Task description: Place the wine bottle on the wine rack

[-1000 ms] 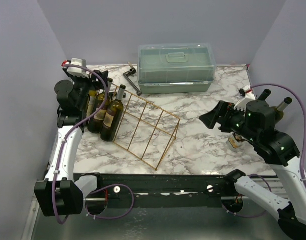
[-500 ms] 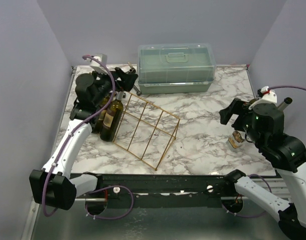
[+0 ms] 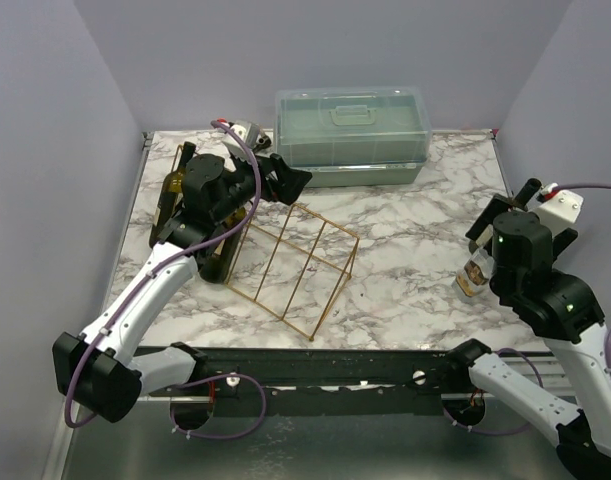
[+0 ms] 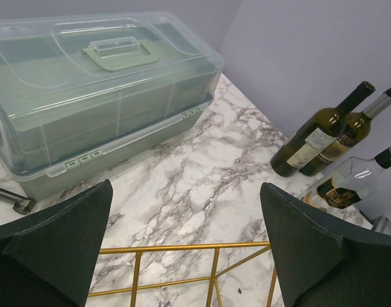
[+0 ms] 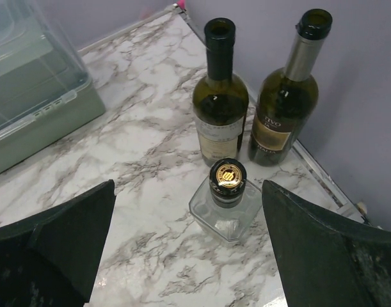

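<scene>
The rack point(image 3: 290, 260) holds bottles point(image 3: 220, 255) at 9 o'clock; three standing bottles point(image 5: 219, 109) wait at 3 o'clock. Left fingers point(image 4: 54, 243) and right fingers point(image 5: 317, 256) spread wide, empty.

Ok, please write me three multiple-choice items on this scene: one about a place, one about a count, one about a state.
1. Where does the translucent green lidded box stand?
A) at the far edge of the table, behind the wine rack
B) on the wine rack
C) at the near edge

2. How many bottles show in the right wrist view?
A) one
B) three
C) five

3. How is the right end effector?
A) shut on a bottle
B) shut, empty
C) open, empty

Key: 1 A, the top view shows it by the back wall. 2 B, two dark green wine bottles and one clear bottle. 3 C, its fingers stand wide apart, touching no bottle.
</scene>
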Controlling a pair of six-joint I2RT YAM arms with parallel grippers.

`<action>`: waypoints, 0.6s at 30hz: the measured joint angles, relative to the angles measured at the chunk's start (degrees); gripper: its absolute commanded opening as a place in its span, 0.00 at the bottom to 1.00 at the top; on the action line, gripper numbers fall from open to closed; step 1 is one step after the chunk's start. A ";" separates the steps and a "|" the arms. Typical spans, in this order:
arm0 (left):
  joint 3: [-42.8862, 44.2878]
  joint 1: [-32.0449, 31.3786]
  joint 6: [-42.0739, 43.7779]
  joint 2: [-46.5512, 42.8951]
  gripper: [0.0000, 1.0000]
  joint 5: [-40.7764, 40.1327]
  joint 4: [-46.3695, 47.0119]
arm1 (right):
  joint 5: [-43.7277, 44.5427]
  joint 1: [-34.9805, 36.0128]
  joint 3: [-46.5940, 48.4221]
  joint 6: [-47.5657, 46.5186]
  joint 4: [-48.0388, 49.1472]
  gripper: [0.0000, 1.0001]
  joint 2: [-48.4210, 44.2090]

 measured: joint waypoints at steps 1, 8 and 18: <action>0.00 -0.11 0.24 -0.11 0.99 0.00 -0.28 | 1.25 0.00 -0.76 0.55 0.15 0.99 -0.35; 0.20 -0.59 1.09 -0.90 0.99 0.55 -0.79 | 6.95 0.00 -6.84 4.26 1.14 0.95 -3.48; 0.17 -1.79 1.14 -1.18 0.99 0.33 -0.70 | 8.81 0.00 -13.44 9.55 2.58 0.92 -5.99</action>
